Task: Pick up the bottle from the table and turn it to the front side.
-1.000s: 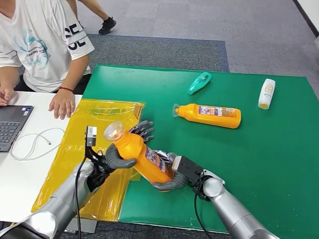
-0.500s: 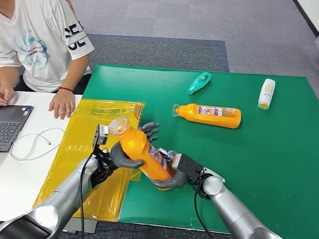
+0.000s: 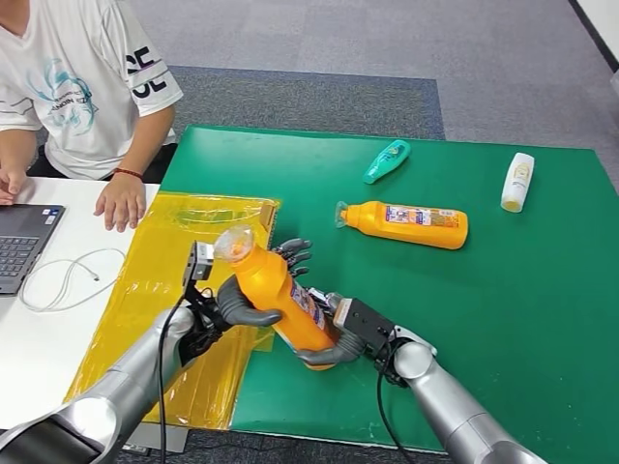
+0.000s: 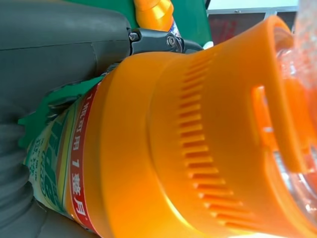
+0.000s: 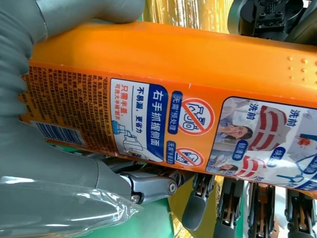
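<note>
Head view: orange bottle (image 3: 280, 300) is held off the green table (image 3: 511, 319), tilted, clear cap end up toward the yellow plastic sheet (image 3: 146, 290), base down toward the right.
Left robot hand (image 3: 245, 295): thumb wrapped across the bottle's upper body, dark fingers showing behind it, so it grips the neck end.
Right robot hand (image 3: 343, 338): closed around the bottle's base, cupping it from below.
Also on the table: a second orange bottle (image 3: 405, 224) lying flat, a teal tube (image 3: 387, 160) and a white bottle (image 3: 517, 181), all well apart from the hands; a seated person (image 3: 80, 87) rests a hand by a laptop (image 3: 22, 242) (not involved).
Left wrist view: ribbed orange shoulder and clear cap fill the frame; grey thumb lies against the bottle's side.
Right wrist view: back label with fine print, barcode and warning icons faces this camera; grey thumb and fingers close on the body.
Step in hand: mid-turn, by my reading, with both hands sharing the bottle.
Next move: probably tipping it up toward vertical, cap end up, while both hands keep hold.
</note>
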Tool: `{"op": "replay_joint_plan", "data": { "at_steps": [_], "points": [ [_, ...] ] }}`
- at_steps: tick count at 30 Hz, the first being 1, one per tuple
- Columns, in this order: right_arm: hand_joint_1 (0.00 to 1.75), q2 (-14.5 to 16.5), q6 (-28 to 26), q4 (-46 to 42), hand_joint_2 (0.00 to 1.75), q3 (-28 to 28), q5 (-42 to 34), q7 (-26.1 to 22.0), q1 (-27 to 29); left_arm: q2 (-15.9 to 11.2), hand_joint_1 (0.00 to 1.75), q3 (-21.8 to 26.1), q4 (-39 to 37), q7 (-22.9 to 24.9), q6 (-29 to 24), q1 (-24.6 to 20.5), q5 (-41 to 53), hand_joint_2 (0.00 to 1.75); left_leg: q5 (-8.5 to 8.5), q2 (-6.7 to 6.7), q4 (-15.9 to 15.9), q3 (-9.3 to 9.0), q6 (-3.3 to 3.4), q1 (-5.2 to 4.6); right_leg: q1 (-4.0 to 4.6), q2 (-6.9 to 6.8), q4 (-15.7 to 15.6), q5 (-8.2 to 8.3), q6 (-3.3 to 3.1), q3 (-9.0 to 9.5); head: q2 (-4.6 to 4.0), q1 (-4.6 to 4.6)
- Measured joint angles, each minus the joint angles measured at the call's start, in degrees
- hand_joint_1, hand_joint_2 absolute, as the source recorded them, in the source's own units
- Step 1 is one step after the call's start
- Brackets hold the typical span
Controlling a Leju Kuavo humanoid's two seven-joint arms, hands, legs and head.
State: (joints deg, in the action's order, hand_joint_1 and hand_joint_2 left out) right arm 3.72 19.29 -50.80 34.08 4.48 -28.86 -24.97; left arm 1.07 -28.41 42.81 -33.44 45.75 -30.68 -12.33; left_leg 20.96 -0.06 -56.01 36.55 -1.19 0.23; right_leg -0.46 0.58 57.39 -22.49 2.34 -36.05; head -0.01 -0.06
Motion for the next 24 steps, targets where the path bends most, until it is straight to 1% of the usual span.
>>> {"op": "replay_joint_plan", "data": {
  "at_steps": [5,9,23,24],
  "points": [
    [1.75,0.0,0.0,0.5,1.75,0.0,0.0,-0.3,0.0,0.2,0.00,0.0,-0.2,-0.3,0.0,0.1,-0.3,1.75,0.00,0.00,0.0,0.00,0.00,0.00,0.00,0.00,0.0,0.00,0.00,0.00,0.00,0.00],
    [1.75,0.1,-0.1,0.7,1.75,0.0,0.0,-0.5,0.0,0.9,0.00,0.1,-0.1,-1.2,0.7,0.4,-1.7,1.75,0.00,0.00,0.0,0.00,0.00,0.00,0.00,0.00,0.0,0.00,0.00,0.00,0.01,0.01],
    [1.75,0.5,0.1,1.2,1.75,0.1,0.2,0.1,0.0,2.5,0.00,0.7,0.6,-0.8,1.0,0.8,-3.0,1.75,0.00,0.00,0.0,0.00,0.00,0.00,0.00,0.00,0.0,0.00,0.00,0.00,0.00,0.01],
    [1.75,0.5,0.1,1.2,1.75,0.1,0.2,0.1,0.0,2.5,0.44,0.7,0.6,-0.8,0.9,0.8,-3.0,1.75,0.00,0.00,0.0,0.01,0.00,0.00,0.00,0.00,0.0,0.00,0.00,0.00,0.00,0.01]
  ]
}}
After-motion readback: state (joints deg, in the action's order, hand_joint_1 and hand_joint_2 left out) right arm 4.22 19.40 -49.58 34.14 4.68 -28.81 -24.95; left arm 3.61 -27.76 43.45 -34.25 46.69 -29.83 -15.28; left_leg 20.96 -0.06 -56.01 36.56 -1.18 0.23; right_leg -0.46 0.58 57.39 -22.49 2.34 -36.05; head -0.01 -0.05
